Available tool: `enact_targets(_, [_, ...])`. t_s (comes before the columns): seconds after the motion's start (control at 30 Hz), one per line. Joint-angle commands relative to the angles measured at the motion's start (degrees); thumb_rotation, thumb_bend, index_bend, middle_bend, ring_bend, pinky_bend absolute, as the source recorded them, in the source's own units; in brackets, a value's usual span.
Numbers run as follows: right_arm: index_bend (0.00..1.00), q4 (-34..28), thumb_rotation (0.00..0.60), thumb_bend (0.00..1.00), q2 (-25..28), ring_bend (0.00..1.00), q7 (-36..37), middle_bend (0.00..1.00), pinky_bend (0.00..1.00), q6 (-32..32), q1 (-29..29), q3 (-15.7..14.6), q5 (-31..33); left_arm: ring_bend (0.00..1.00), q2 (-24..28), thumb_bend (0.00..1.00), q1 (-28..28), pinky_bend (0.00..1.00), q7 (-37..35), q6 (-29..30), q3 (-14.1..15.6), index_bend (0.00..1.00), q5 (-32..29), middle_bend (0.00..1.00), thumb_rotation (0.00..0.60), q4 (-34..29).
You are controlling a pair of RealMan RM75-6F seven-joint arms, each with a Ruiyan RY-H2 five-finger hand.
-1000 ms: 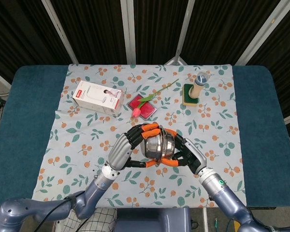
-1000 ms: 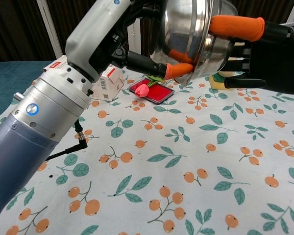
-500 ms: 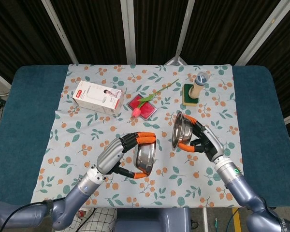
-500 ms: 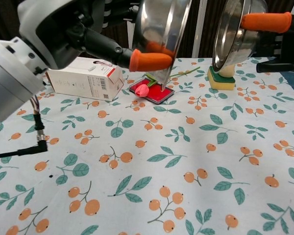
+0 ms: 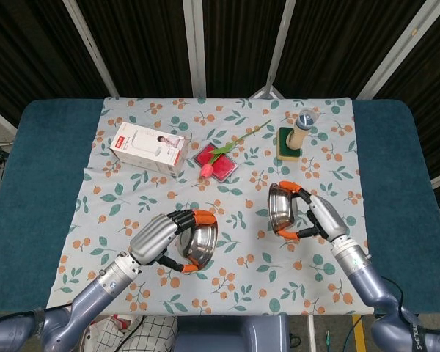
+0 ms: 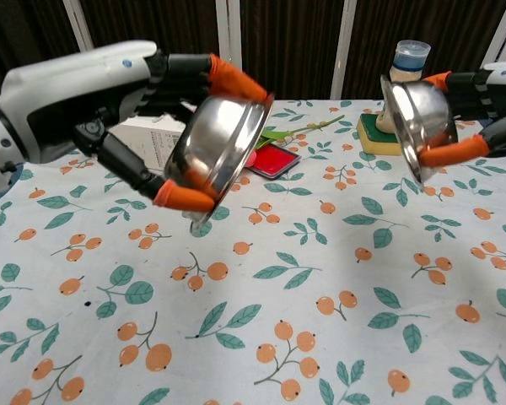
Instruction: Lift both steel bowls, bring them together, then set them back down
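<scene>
Two steel bowls are held above the floral tablecloth point(image 5: 132, 198), well apart. My left hand point(image 5: 161, 236) grips one steel bowl point(image 5: 199, 244) by its rim, tilted with its mouth toward the middle; in the chest view that left bowl point(image 6: 212, 149) hangs above the cloth in the left hand point(image 6: 131, 97). My right hand point(image 5: 317, 216) grips the other steel bowl point(image 5: 280, 207), also tilted on edge. The chest view shows this right bowl point(image 6: 415, 125) high at the right, pinched by orange-tipped fingers of the right hand point(image 6: 482, 110).
A white box point(image 5: 148, 147) lies at the back left. A red pad with a pink tulip point(image 5: 215, 161) sits behind the middle. A green sponge holding a small bottle point(image 5: 295, 138) stands at the back right. Blue table edges point(image 5: 37, 191) flank the cloth.
The bowls were pressed together at the centre a second ago. Both hands have since swung apart and downward, the left bowl going left and lower, the right bowl going right.
</scene>
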Motion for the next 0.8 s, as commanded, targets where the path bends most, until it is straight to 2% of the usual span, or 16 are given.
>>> enact_targets(0.03, [1.0, 16.6, 0.6, 0.4, -10.3, 1.0, -17.4, 0.95, 1.0, 10.5, -0.7, -8.3, -13.7, 0.43, 4.7, 0.52, -1.3, 0.55, 9.0, -6.5, 1.0, 0.43, -8.4, 0.57, 0.6, -2.7])
enact_targets(0.17, [0.95, 23.8, 0.6, 0.4, -13.6, 0.92, -21.9, 0.87, 1.0, 12.0, -0.7, -11.5, -18.0, 0.42, 5.4, 0.5, -1.7, 0.51, 14.7, -8.9, 2.6, 0.42, -12.1, 0.54, 0.6, -2.0])
enact_targets(0.3, [0.74, 28.5, 0.6, 0.4, -15.9, 0.76, -22.9, 0.7, 0.98, 11.8, -0.5, -13.9, -20.1, 0.38, 5.0, 0.44, -1.9, 0.45, 21.1, -10.6, 4.7, 0.4, -15.1, 0.5, 0.6, 0.0])
enact_targets(0.4, [0.5, 30.7, 0.6, 0.4, -16.9, 0.6, -22.4, 0.5, 0.78, 12.2, -0.2, -15.2, -21.6, 0.29, 4.0, 0.29, -1.8, 0.32, 25.3, -10.7, 5.8, 0.25, -16.8, 0.38, 0.6, 2.0])
enact_targets(0.47, [0.31, 31.1, 0.6, 0.41, -17.0, 0.46, -21.9, 0.36, 0.62, 11.9, -0.1, -15.9, -21.9, 0.16, 3.9, 0.16, -2.1, 0.21, 27.9, -11.5, 6.4, 0.07, -18.6, 0.23, 0.6, 2.8])
enact_targets(0.5, [0.19, 31.1, 0.6, 0.41, -17.0, 0.37, -21.6, 0.28, 0.54, 11.8, -0.1, -16.2, -22.0, 0.11, 3.9, 0.12, -2.4, 0.2, 29.5, -12.0, 6.7, 0.02, -19.6, 0.17, 0.6, 3.2])
enact_targets(0.57, [0.04, 30.7, 0.6, 0.41, -16.8, 0.25, -20.9, 0.16, 0.45, 11.1, 0.0, -16.8, -21.8, 0.03, 3.6, 0.08, -2.9, 0.17, 33.1, -12.5, 7.2, 0.0, -22.2, 0.08, 0.6, 4.0])
enact_targets(0.63, [0.0, 30.1, 0.6, 0.41, -16.6, 0.17, -20.3, 0.08, 0.4, 10.7, 0.1, -17.1, -21.6, 0.0, 3.4, 0.06, -3.2, 0.14, 35.0, -12.9, 7.4, 0.0, -24.0, 0.02, 0.6, 4.1])
enact_targets(0.7, [0.0, 29.4, 0.587, 0.39, -16.4, 0.13, -19.5, 0.03, 0.36, 10.3, 0.2, -17.3, -21.2, 0.0, 3.2, 0.04, -3.4, 0.11, 36.3, -12.9, 7.5, 0.0, -25.2, 0.0, 0.587, 4.1])
enact_targets(0.8, [0.0, 28.1, 0.51, 0.36, -15.9, 0.07, -18.1, 0.0, 0.29, 9.4, 0.3, -17.8, -20.6, 0.0, 2.4, 0.01, -3.4, 0.09, 38.6, -12.1, 7.7, 0.0, -25.8, 0.0, 0.531, 4.7])
